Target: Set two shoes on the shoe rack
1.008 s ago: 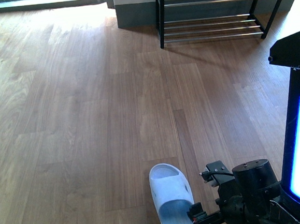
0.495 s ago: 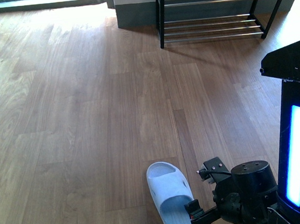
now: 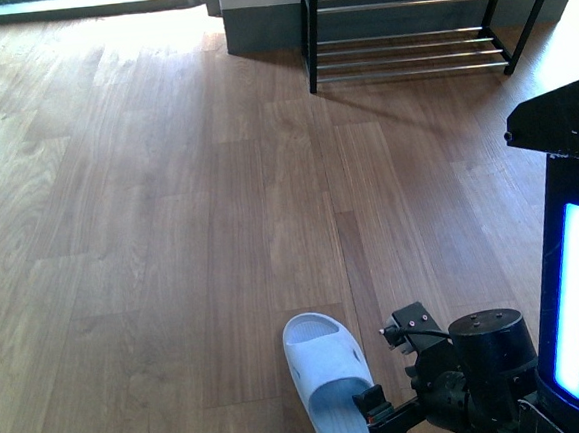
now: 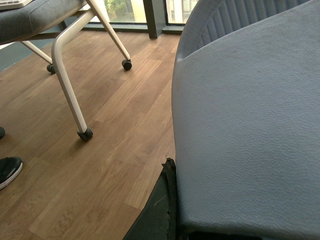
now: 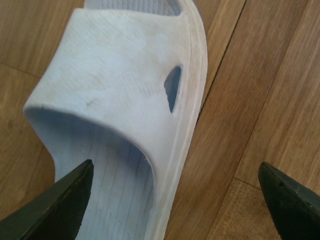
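Observation:
One of two pale blue rubber slides in view is lying on the wooden floor near the bottom of the front view, toe pointing away. My right gripper [image 3: 384,422] hangs low at its heel end. In the right wrist view the slide [image 5: 125,85] fills the frame. The right gripper [image 5: 175,164] is open, one finger over the slide's footbed and the other finger [image 5: 290,200] over bare floor, straddling its side wall. The shoe rack [image 3: 410,26] stands far off at the top. My left gripper [image 4: 169,167] is shut, holding the other slide.
A grey-blue rubber slide, held up close, fills the right of the left wrist view. White chair legs on castors [image 4: 70,85] and a black shoe [image 4: 7,170] are beyond it. A black column with a blue light strip [image 3: 577,294] rises on the right of the front view. A grey wall base [image 3: 265,28] adjoins the rack.
My right arm has edged slightly left beside the slide. The blue-lit column has shifted a little left in the view. In the last half second almost nothing moved.

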Controlling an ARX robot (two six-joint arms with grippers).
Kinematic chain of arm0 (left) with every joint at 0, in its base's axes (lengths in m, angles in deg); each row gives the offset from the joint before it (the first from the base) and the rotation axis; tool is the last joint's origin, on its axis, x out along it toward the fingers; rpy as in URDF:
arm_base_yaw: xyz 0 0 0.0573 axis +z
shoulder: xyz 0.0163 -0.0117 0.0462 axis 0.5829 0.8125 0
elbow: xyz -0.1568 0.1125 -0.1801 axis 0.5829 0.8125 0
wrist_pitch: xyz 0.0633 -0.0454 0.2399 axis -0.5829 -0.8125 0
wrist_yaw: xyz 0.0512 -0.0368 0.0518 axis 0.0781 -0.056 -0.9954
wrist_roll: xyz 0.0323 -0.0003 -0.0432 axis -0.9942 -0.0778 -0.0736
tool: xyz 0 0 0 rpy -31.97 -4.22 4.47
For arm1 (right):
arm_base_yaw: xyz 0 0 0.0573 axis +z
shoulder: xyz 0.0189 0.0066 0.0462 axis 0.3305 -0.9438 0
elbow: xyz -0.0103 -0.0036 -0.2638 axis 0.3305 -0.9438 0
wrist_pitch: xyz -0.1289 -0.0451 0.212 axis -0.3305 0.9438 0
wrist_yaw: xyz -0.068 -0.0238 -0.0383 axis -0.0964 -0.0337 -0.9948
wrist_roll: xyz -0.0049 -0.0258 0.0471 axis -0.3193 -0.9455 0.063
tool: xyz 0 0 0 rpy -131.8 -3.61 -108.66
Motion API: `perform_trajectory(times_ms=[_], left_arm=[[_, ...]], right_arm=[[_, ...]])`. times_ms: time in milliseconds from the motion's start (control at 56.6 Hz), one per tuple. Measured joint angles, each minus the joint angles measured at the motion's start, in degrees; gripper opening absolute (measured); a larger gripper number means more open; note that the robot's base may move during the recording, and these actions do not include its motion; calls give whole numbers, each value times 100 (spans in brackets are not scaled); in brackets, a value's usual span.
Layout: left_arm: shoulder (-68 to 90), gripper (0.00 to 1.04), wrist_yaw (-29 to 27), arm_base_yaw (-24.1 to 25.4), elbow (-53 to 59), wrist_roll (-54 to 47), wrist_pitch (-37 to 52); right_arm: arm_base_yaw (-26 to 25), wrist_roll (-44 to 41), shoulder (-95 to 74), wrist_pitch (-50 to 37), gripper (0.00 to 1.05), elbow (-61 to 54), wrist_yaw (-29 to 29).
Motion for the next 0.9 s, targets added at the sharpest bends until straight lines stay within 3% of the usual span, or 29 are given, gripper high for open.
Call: perform_trajectory(times_ms=[530,636,902], left_arm=[[0,2,0,0,0,0,0],[0,2,0,0,0,0,0],[0,2,0,2,0,0,0]], right_arm=[[13,-61,0,26,96,-7,-234],[85,-435,-44,-254,96,11,-868],[92,-699,-50,-133,96,118,-901]])
